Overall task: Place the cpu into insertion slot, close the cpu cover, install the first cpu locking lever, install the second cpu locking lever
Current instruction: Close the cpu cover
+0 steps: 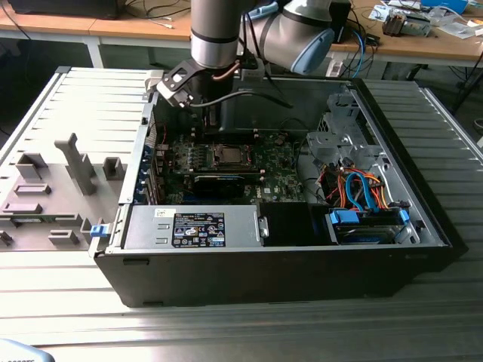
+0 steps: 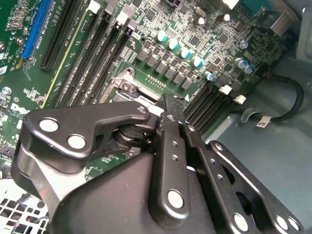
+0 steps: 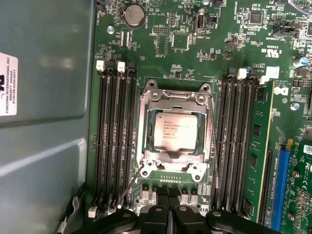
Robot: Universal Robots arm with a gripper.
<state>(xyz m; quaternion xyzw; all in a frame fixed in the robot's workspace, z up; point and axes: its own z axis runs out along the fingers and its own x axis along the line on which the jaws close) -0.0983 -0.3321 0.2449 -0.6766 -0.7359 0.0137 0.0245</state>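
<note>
Gripper (image 3: 168, 197) near flat, face-up cpu (image 3: 175, 129)

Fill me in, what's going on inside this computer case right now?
The robot's tool, shut and holding nothing, hangs over the green motherboard inside the open black computer case. The small square silver-grey cpu sits in the silver-rimmed square insertion slot, and the thin silvery frame-shaped cpu cover looks to lie flat around it. A thin wire lever juts from one socket corner, seemingly unlatched.

Open black computer case (image 1: 302, 279) on ribbed metal table (image 1: 339, 332); grey power supply (image 1: 192, 226) inside; orange-blue cables (image 1: 362, 192); memory slots (image 3: 117, 141).
</note>
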